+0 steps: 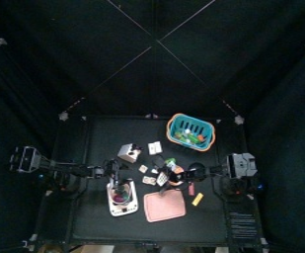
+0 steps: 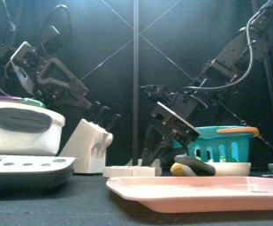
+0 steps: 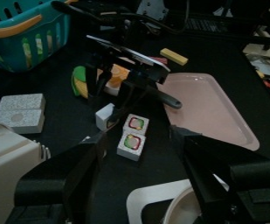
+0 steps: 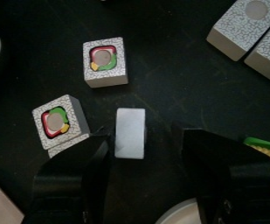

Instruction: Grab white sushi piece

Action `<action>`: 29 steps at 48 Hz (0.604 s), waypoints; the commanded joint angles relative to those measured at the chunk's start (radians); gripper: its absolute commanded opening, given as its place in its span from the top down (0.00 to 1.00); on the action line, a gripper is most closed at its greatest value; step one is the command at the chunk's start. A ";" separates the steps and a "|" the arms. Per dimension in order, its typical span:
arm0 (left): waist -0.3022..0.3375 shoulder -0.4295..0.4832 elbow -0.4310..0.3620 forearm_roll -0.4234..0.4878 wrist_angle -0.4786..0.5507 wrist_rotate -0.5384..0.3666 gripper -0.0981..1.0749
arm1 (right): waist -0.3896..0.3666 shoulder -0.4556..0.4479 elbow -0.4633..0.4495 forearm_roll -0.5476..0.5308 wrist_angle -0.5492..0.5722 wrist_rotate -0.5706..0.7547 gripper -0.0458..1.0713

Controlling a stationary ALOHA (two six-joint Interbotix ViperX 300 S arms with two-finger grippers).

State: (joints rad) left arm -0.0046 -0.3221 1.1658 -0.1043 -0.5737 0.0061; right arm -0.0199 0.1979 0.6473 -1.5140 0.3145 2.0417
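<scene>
1. Sushi, the plain white rectangular block [image 4: 131,133], lies flat on the black table [image 4: 183,87], at my right gripper [image 4: 147,179], in the gap between its jaws
2. Taking that white block as the landmark: a square grey-rimmed piece with a red, green and yellow centre [image 4: 61,122] sits just beside it, apart but close; a second piece of the same kind [image 4: 104,61] lies a little farther off, and two speckled grey blocks [image 4: 256,35] lie well apart from it
3. My right jaws stand wide, released and gripping nothing; the block is already between them
4. My left gripper [image 3: 143,179] hangs back from the block, its jaws spread and empty, resting
5. I judge the block light and rigid, probably a toy, with smooth sides that could slip or skate on the table if I nudge it
6. Best hold, I reckon, is across its two long sides at mid-length, where it is narrow; the coloured neighbour leaves little room for a jaw on that side
7. No brand, label or readable writing shows on the block or near it
</scene>
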 commanded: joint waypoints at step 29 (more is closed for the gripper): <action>0.008 -0.046 0.008 -0.015 -0.011 0.000 0.12 | -0.006 -0.015 -0.020 0.011 0.000 0.000 0.36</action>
State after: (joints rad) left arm 0.0015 -0.3651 1.1827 -0.1166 -0.5737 0.0061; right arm -0.0199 0.1994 0.6458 -1.5064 0.3145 2.0417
